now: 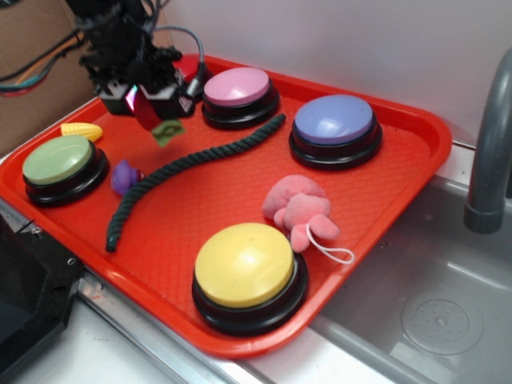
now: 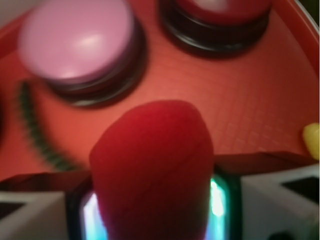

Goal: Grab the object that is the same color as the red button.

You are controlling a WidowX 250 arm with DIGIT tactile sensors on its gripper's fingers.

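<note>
My gripper [image 1: 149,102] is at the tray's back left, lifted above the floor of the tray, shut on the small red plush strawberry [image 1: 145,110]. The strawberry's green cap [image 1: 168,132] hangs below the jaws. In the wrist view the strawberry [image 2: 152,160] fills the gap between the two lit pads of the gripper [image 2: 152,202]. The red button [image 2: 222,12] shows at the top of the wrist view, on a black base. In the exterior view the arm partly hides it.
On the red tray [image 1: 384,184] stand a pink button [image 1: 238,86], a blue button [image 1: 334,120], a yellow button [image 1: 244,264] and a green button [image 1: 58,160]. A dark rope [image 1: 184,164], pink plush [image 1: 298,210], purple toy [image 1: 124,176] and yellow corn [image 1: 82,130] lie between them. A sink [image 1: 432,312] is to the right.
</note>
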